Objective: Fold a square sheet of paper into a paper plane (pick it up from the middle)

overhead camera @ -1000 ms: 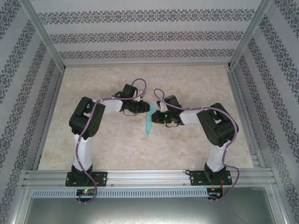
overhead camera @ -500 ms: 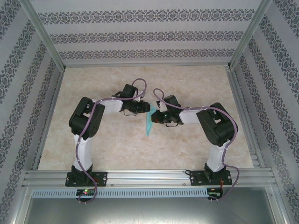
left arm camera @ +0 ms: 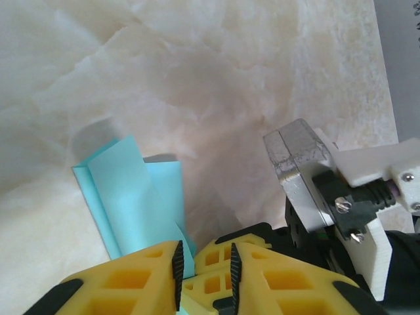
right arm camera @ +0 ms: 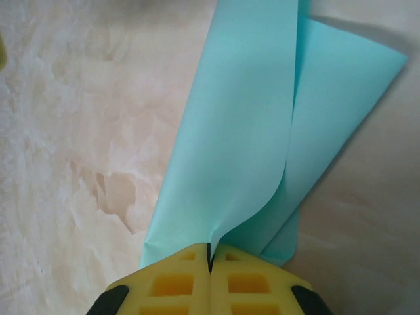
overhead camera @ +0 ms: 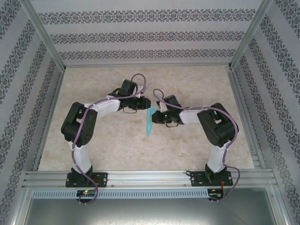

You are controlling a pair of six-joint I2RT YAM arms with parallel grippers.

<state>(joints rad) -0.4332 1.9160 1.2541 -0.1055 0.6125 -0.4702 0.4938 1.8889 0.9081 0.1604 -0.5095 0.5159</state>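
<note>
Walled marble table (overhead camera: 93, 150), right claw (right arm camera: 210, 254) pinching paper plane (right arm camera: 243, 131)

We look down from above and behind on the whole table (overhead camera: 117, 145); both wrist cameras sit close, sharing the folded paper (right arm camera: 249, 131).

I see a pale, marbled worktop (overhead camera: 197, 84). Near its middle is the folded teal paper (overhead camera: 150, 123), and I can't tell whether its tip touches.
</note>
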